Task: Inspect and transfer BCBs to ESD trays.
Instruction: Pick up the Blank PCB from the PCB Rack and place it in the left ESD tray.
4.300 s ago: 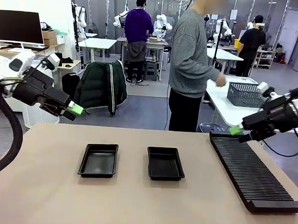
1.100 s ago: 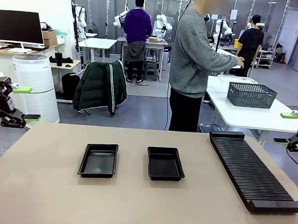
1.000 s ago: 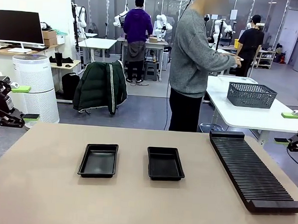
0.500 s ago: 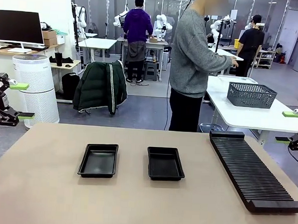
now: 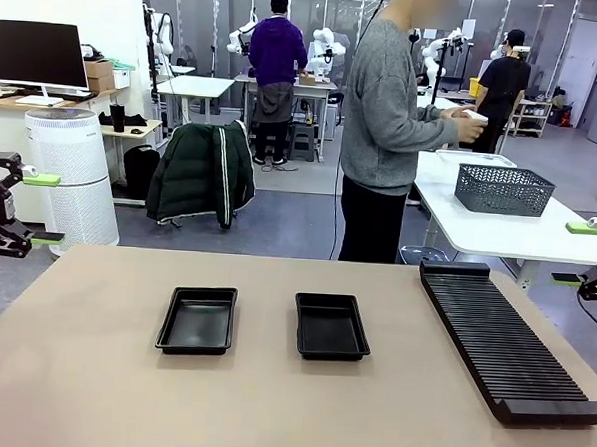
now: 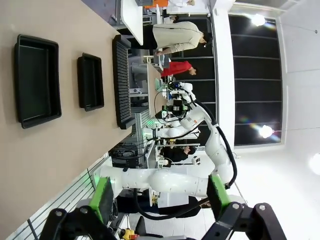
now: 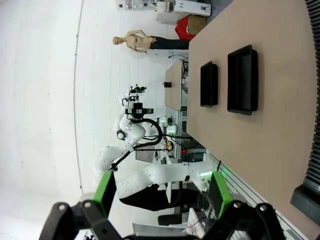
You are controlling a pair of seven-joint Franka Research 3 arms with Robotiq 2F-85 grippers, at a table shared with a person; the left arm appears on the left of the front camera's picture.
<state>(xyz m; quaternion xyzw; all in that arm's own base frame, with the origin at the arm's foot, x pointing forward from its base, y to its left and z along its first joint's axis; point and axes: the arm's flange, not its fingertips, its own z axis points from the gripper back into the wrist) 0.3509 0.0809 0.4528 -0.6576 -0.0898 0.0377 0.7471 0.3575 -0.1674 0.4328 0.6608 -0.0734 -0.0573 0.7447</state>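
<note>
Two black ESD trays lie side by side mid-table, the left tray (image 5: 197,319) and the right tray (image 5: 331,326), both with nothing in them. The BCBs are out of view. My left gripper (image 5: 41,208) hangs open off the table's far left edge, well away from the trays. My right gripper (image 5: 575,254) is open beyond the right edge, past the rack. In the left wrist view the open left gripper (image 6: 160,197) looks toward both trays (image 6: 37,80) (image 6: 90,81). Beyond the open right gripper (image 7: 162,192), the right wrist view has the same trays (image 7: 242,80) (image 7: 209,84).
A long black slotted rack (image 5: 508,340) lies along the table's right side. A person (image 5: 384,118) stands beyond the far edge, turned toward a white side table with a grey mesh basket (image 5: 504,189), hands (image 5: 469,117) raised on something small.
Both arms have drawn back from over the table to its sides. In the last second the left gripper edged slightly down, and the person's hands rose.
</note>
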